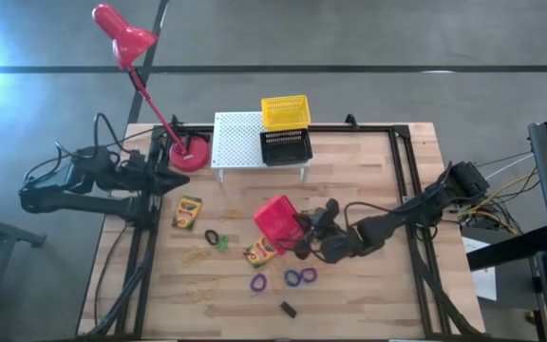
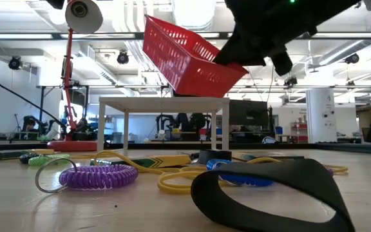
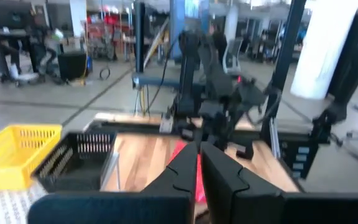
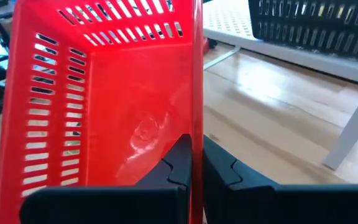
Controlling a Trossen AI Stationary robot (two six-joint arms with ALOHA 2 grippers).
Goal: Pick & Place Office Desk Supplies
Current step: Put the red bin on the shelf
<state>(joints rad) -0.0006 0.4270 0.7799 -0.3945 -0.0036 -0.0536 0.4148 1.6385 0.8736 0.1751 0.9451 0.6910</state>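
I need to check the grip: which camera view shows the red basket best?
The right wrist view: the red basket fills it, its wall pinched by the shut right gripper. The low view shows it tilted in the air, the high view small over the table, the left wrist view only a sliver.

On the desk (image 1: 368,285): three small baskets, one red (image 1: 278,219), one yellow (image 1: 285,111), one black (image 1: 286,146). Two crayon boxes (image 1: 187,212) (image 1: 260,251). Two purple coil loops (image 1: 258,282) (image 1: 292,277), one blue (image 1: 308,275), one green (image 1: 222,242), one black (image 1: 211,236). One black band (image 1: 288,308). One red desk lamp (image 1: 122,36). One white perforated rack (image 1: 238,141).
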